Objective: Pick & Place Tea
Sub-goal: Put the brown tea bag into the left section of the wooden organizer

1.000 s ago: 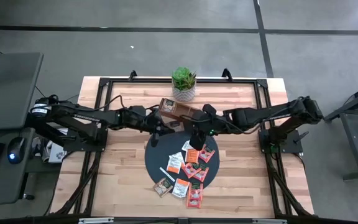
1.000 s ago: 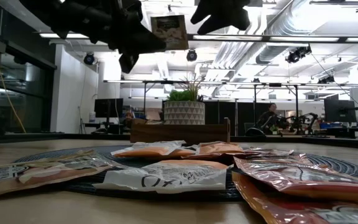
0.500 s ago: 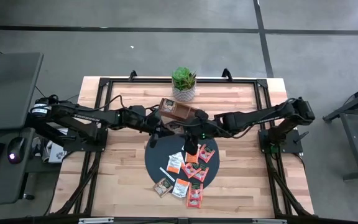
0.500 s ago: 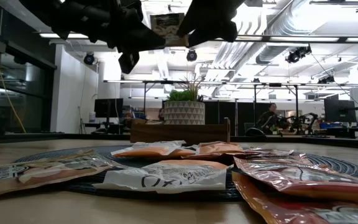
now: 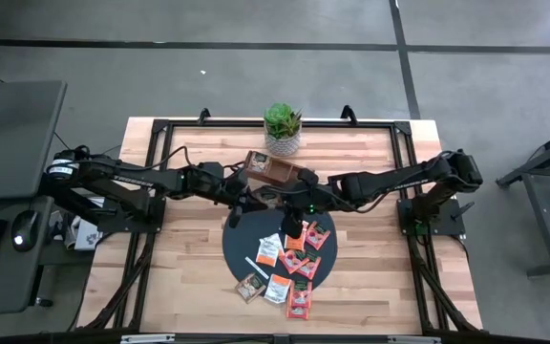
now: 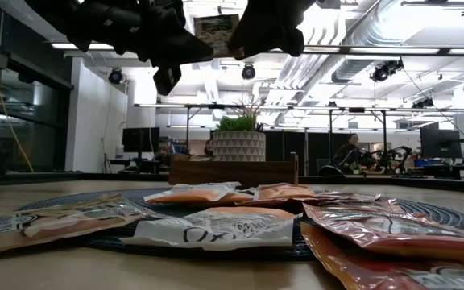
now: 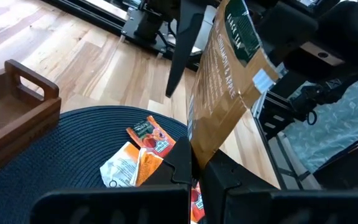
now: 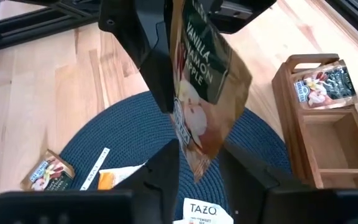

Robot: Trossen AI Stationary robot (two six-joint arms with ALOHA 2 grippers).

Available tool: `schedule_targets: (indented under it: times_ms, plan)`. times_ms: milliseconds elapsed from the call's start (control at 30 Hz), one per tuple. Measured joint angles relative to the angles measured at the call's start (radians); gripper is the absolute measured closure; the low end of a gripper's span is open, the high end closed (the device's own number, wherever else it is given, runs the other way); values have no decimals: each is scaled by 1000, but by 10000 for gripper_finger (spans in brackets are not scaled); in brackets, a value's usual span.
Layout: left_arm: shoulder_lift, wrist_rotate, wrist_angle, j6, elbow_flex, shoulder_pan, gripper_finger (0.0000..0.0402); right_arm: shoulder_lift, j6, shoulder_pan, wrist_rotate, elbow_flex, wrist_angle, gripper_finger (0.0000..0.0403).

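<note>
One tan-brown flat tea sachet hangs in the air over the 12 o'clock rim of the dark round woven mat, clamped in the closed left pincer. The right pincer straddles its other edge; a second ago it hung apart, and it has since narrowed. About ten sachets lie on the mat toward 6 o'clock. One more sits in the brown wooden compartment tray at 12. Bare light wooden counter flanks the mat.

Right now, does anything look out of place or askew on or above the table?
Yes: one tan-brown tea sachet hangs tilted in mid-air above the dark round mat, pinched by the left gripper while the right gripper straddles its other edge. Several sachets spill over the mat's edge onto the wooden table.
</note>
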Motion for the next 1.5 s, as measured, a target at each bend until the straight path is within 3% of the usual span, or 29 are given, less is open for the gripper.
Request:
schedule_targets:
  times_ms: [233,600,1067,1233,1500]
  plan:
    - [0,-6,-1,-9,0,0,401,0,8,0,3,0,-6,392]
    - [0,-64,-1,-6,0,-1,396,-1,16,-1,7,0,-21,401]
    - [-13,-77,-1,17,0,5,226,-2,11,-1,-29,0,-99,402]
    - [-12,-18,-108,63,77,39,210,-2,1,-3,-63,0,-120,403]
    - [-2,-30,-518,305,287,55,208,-2,-16,-3,-77,0,-134,403]
